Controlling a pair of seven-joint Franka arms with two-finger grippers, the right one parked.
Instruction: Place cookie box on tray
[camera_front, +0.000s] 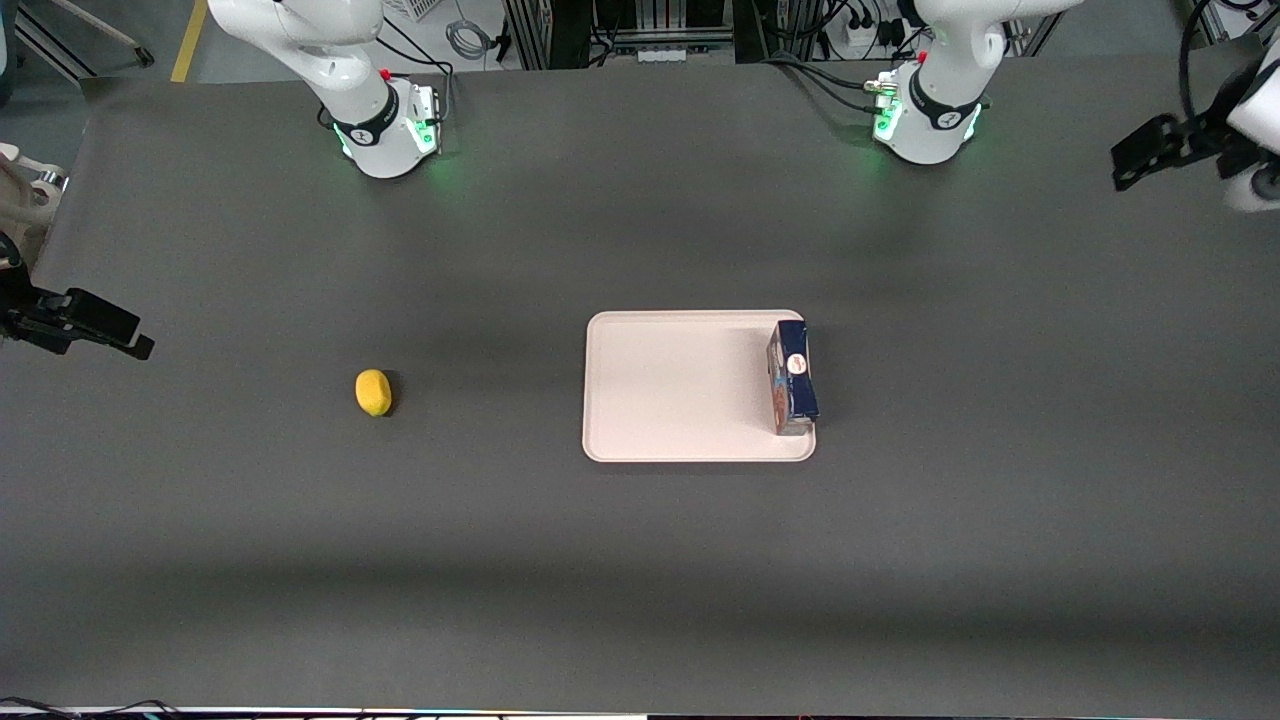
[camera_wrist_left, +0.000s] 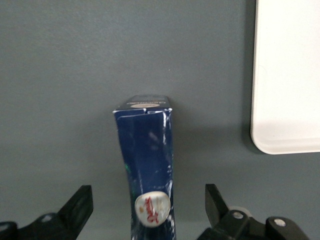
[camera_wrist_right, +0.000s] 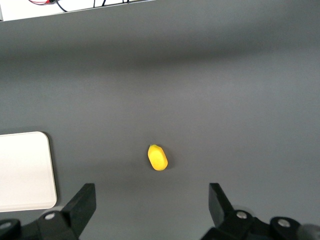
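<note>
- A small yellow lemon-like object lies on the grey tabletop toward the parked arm's end, well apart from everything else; it is no part of the job.
- The tray sits flat near the middle of the tabletop, most of its pale floor bare.
- In the front view the cookie box lies on the tray along the short edge toward the working arm's end, on or right against the rim. I cannot tell whether it overhangs.
- The left wrist view disagrees: there the box stands over bare tabletop, with a tray corner beside it and apart. I cannot reconcile the two.
- Handling, as a judgement: light, thin cardboard. The end panel looks creased, so it would dent under a hard squeeze. The printed faces are smooth and likely a little slick. The two long flat sides near mid-length are the best hold.
- The end effector hangs above the tabletop's edge at the working arm's end, well apart from the tray.
- Its fingers are spread wide, gripping nothing.
</note>
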